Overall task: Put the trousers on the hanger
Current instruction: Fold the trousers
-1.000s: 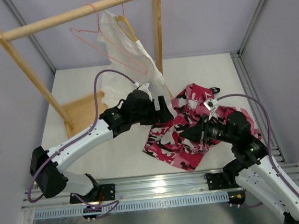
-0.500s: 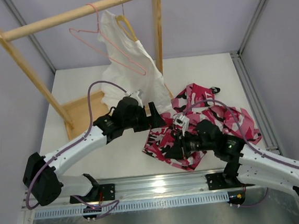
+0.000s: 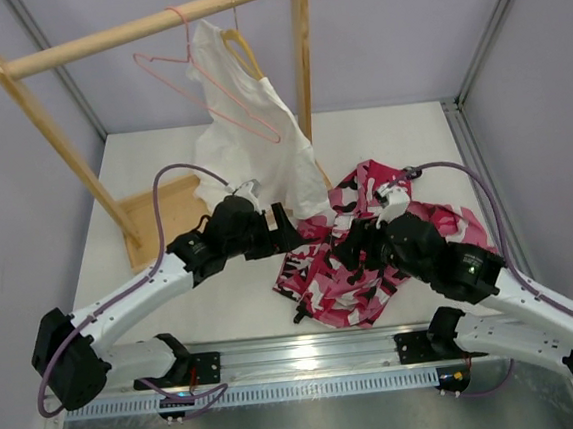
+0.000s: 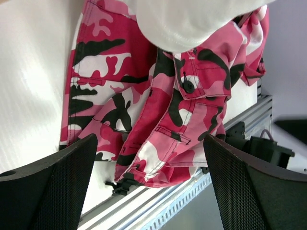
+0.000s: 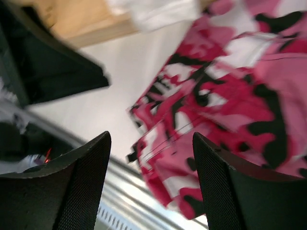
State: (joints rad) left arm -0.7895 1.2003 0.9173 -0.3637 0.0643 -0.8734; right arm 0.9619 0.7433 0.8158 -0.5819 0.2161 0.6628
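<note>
The camouflage trousers (image 3: 376, 267) lie crumpled on the white table at the centre right, their lower edge near the front rail. They fill the left wrist view (image 4: 158, 110) and the right wrist view (image 5: 230, 96). The pink wire hanger (image 3: 211, 96) hangs by its hook from the wooden rail, bare. My left gripper (image 3: 290, 229) hovers open at the trousers' left edge, its jaws (image 4: 151, 191) wide with nothing between them. My right gripper (image 3: 350, 247) is open just above the trousers' middle, its jaws (image 5: 151, 187) also holding nothing.
A wooden rack (image 3: 150, 26) stands at the back left on a wooden base (image 3: 161, 215). A white garment (image 3: 249, 127) hangs from it on a tan hanger (image 3: 242, 53), its hem just above the trousers (image 4: 192, 19). A metal rail (image 3: 299, 359) borders the near table edge.
My right gripper has opened and let go of the trousers, and has turned a little. The left arm has drawn slightly back to the left, still open.
</note>
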